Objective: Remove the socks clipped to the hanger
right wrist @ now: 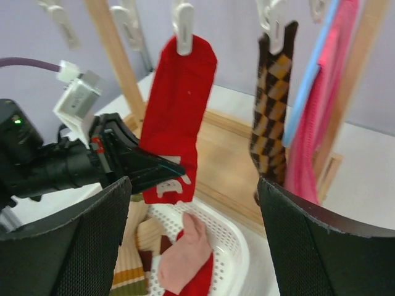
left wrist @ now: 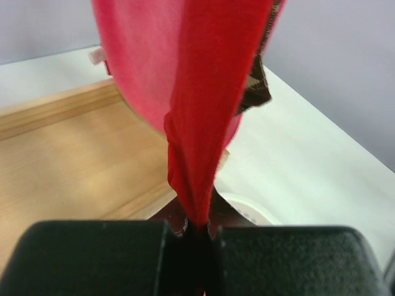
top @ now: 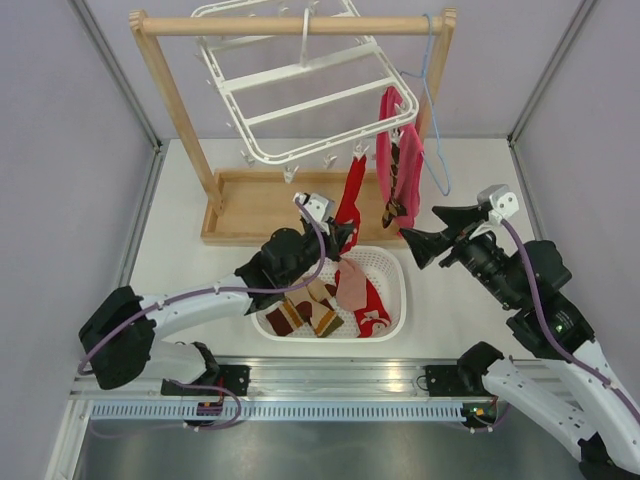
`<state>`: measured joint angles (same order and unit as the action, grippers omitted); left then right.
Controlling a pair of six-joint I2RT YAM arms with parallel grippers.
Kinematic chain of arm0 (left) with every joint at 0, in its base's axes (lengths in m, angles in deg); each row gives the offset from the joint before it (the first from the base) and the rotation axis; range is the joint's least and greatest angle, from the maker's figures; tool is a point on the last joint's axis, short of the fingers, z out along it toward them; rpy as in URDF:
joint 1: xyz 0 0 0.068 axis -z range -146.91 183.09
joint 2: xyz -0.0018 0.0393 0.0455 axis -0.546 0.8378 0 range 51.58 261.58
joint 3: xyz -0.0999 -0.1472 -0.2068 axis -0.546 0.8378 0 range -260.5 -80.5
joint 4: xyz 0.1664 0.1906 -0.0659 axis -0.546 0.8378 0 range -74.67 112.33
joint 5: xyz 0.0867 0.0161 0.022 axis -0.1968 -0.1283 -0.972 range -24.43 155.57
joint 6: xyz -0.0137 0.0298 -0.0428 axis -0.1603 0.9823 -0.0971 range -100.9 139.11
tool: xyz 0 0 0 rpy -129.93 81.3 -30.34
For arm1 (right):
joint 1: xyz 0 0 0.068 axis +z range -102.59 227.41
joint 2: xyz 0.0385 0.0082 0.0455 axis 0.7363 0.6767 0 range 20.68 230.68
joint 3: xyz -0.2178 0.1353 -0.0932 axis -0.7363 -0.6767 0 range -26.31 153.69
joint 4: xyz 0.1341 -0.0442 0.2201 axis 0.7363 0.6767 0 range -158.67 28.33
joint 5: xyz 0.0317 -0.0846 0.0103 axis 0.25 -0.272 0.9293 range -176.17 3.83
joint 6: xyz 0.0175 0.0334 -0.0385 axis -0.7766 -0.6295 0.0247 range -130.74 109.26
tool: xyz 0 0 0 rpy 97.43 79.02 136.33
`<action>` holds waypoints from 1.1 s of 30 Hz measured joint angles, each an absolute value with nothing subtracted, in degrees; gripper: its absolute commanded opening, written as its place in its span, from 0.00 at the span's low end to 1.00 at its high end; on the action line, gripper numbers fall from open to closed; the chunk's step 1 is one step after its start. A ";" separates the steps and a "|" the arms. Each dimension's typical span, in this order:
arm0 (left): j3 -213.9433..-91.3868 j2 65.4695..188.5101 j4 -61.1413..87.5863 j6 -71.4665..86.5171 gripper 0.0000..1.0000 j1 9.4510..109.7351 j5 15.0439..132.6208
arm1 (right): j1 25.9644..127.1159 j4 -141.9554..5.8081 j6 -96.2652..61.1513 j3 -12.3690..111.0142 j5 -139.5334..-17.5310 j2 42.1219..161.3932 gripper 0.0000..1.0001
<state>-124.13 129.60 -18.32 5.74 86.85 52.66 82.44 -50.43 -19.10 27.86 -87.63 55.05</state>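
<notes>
The white basket (top: 403, 290) sits on the tabletop (top: 180, 250) just beyond the arm bases. It holds loose socks: two brown-striped ones (top: 290, 315) on the left, a pale pink one (top: 350, 285) in the middle, and a red one with white marks (top: 372, 305) on the right.

Over the basket's far rim, the left pincer (top: 343, 238) is clamped on the lower end of a hanging red sock (top: 352, 195). In the left wrist view the cloth is bunched into a narrow fold where it enters the closed jaws. The sock's top is held by a white clip (right wrist: 183, 28) on the near edge of the hanger (top: 320, 102).

To the right of the basket, the right pincer (top: 416, 221) hovers above the tabletop with its fingers wide apart. It holds nothing and points toward the hanging socks.

Just to the right of the red sock, a brown-and-cream diamond sock (right wrist: 271, 111) hangs from its own clip, apart from both pincers. Beside it, further right, a pink cloth (top: 408, 150) hangs on a blue wire hanger (top: 432, 110).

The white hanger hangs tilted by its hook from the top bar of the wooden rack (top: 290, 25). The rack's flat base rests on the tabletop behind the basket.
</notes>
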 measured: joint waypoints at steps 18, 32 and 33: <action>-120.22 115.18 -6.80 3.07 0.02 87.29 64.69 | 83.16 -66.19 -27.32 33.87 -74.80 70.94 0.86; -122.65 120.60 -3.07 4.93 0.02 95.42 42.83 | 95.84 -66.69 -26.01 43.64 -91.34 78.81 0.85; -123.04 120.92 -2.89 5.24 0.02 95.75 41.34 | 97.00 -66.45 -25.64 44.19 -92.72 79.83 0.85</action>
<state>-123.04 120.92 -2.89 5.24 95.75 41.34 97.00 -66.45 -25.64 44.19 -92.72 79.83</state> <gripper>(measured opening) 0.029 0.853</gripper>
